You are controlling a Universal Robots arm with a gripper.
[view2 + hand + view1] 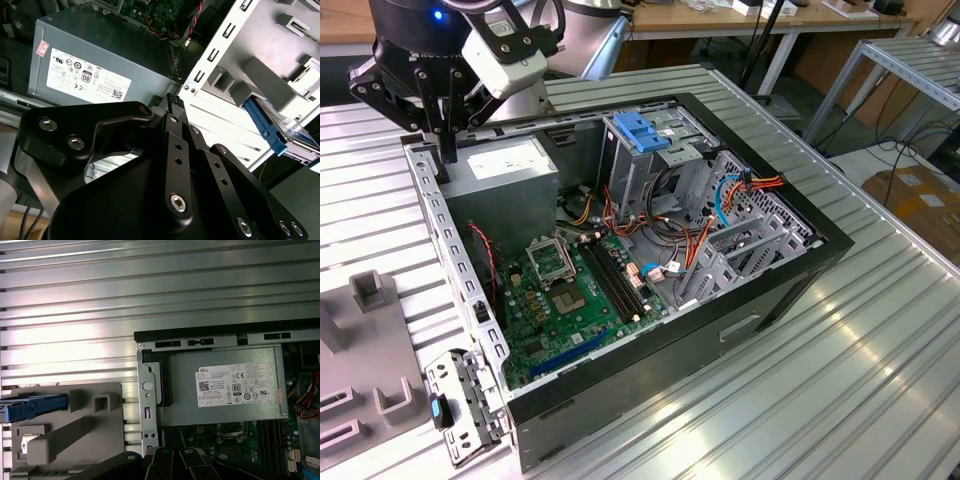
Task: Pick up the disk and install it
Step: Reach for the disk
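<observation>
The disk is a flat grey drive with a bright blue rail along its edge. It lies on the grey holder block outside the case, and its blue rail end also appears as the disk in the first wrist view. My gripper hangs over the back corner of the open computer case, at the exterior view's left, beside the power supply. My gripper has its black fingers drawn together with nothing between them. It is well apart from the disk.
The large grey box with a white sticker sits inside the case by my gripper. A tall metal cage with a blue handle stands deeper in. Motherboard and orange cables fill the case floor. A bracket lies on the ribbed table.
</observation>
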